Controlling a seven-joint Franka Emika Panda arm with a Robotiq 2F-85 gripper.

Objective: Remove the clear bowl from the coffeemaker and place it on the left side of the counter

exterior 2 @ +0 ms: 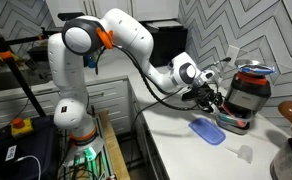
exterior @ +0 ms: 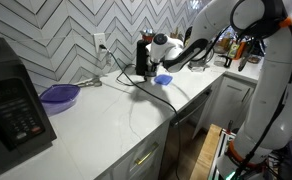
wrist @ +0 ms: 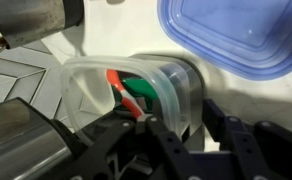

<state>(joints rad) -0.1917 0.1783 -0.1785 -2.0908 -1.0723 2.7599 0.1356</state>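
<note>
Hand (exterior 2: 217,103) at the coffeemaker (exterior 2: 248,98) — clear bowl (wrist: 91,95) close before the hand.

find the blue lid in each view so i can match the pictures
Exterior view: lid near centre, just below and right of the coffeemaker.
Exterior view: lid low, right of centre, left of the coffeemaker.
Wrist view: lid fills the top right corner, above the clear bowl.
Shared landmark: the coffeemaker, in both exterior views; at the left edge in the wrist view.
</note>
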